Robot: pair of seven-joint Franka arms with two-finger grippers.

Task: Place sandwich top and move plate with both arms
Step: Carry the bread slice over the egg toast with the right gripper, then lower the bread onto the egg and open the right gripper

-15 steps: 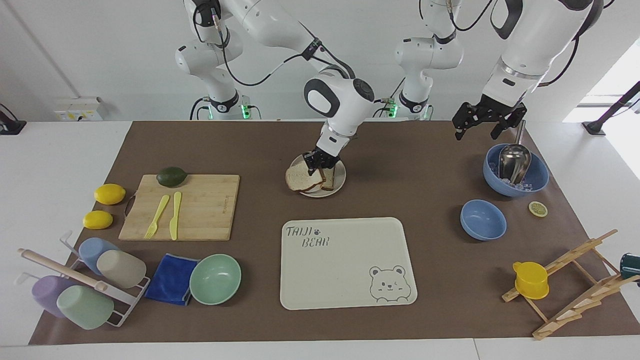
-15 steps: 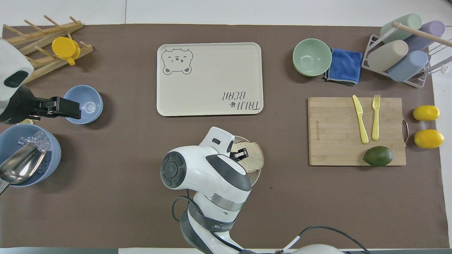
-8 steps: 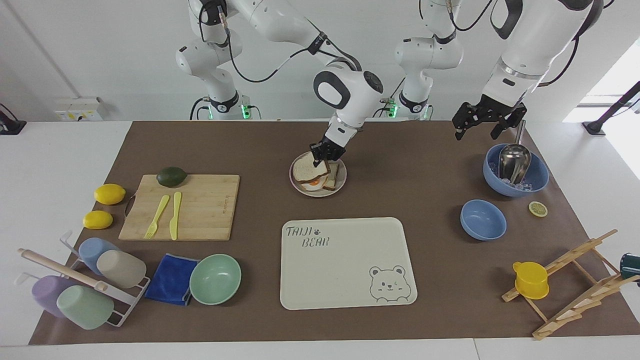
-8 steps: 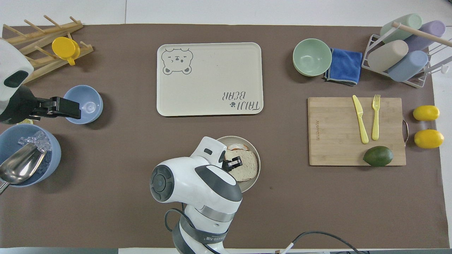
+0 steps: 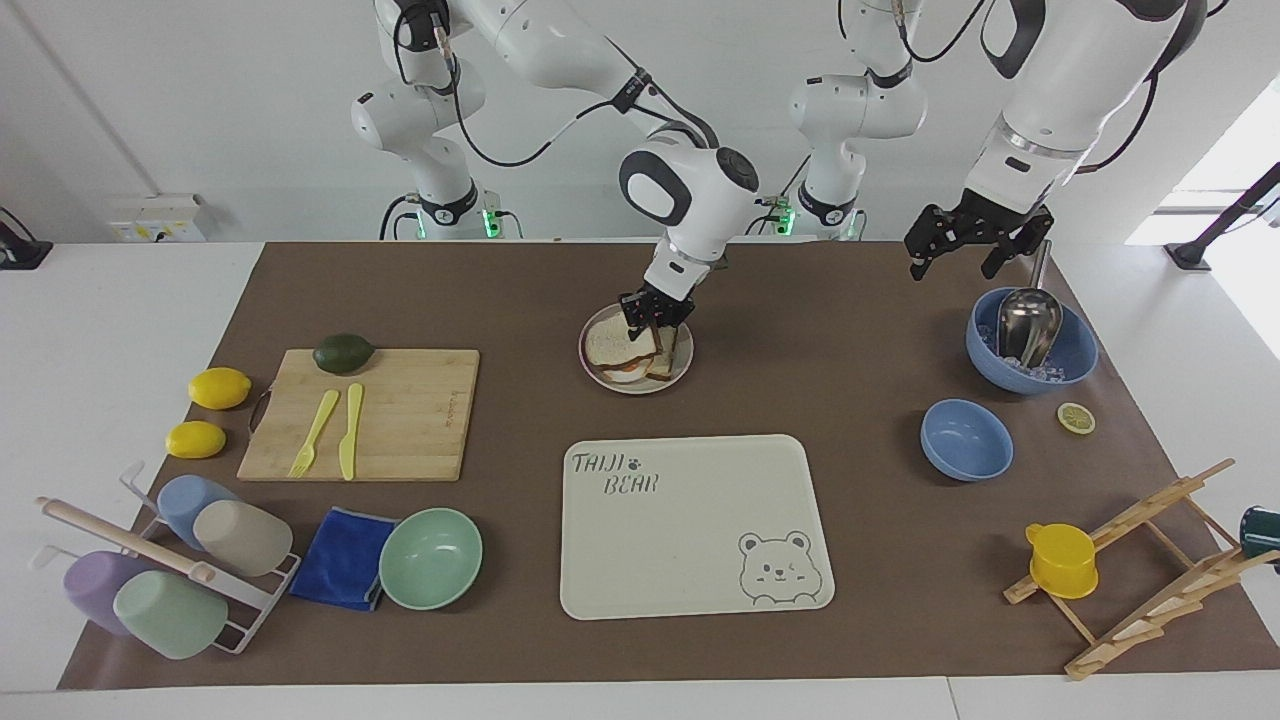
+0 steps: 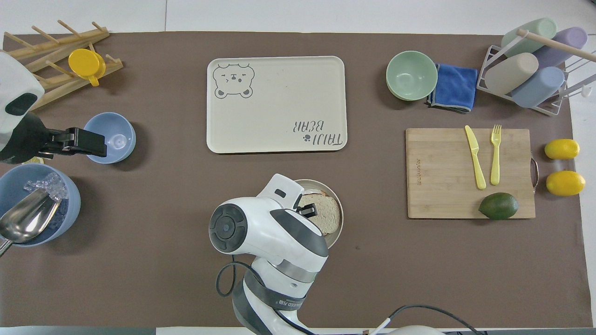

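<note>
Brown mat (image 5: 800, 330): bear tray (image 5: 690, 525) beside plate (image 5: 683, 365).

bear tray (image 5: 690, 520) | mint bowl (image 5: 431, 558) touching blue cloth (image 5: 345, 556) | avocado (image 5: 343, 352) on cutting board (image 5: 400, 420)

The right arm's white wrist (image 6: 270, 232) covers the small round beige plate (image 6: 339, 210) at lower centre. Brown surface (image 6: 382, 195) lies bare between plate and bamboo cutting board (image 6: 447, 186). The cream rectangular bear tray (image 6: 279, 74) blocks the upper centre.
</note>
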